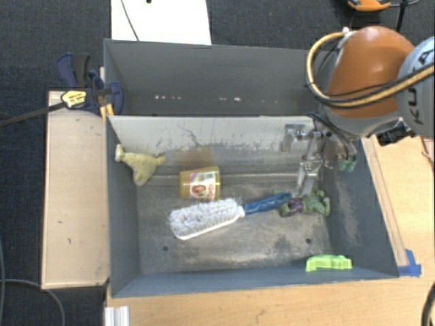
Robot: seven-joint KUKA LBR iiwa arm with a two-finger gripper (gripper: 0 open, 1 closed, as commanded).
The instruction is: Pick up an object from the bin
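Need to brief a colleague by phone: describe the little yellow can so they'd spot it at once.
In the grey metal bin, near the middle of its floor, is a short yellow can with a picture label. It lies just behind the white bristles of the blue-handled brush, right of a pale olive toy; it alone is cylindrical.

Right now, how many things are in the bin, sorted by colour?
Green: 3 (pale toy, dark toy, bright piece)
Yellow: 1 (jar)
White and blue: 1 (brush)
Total: 5
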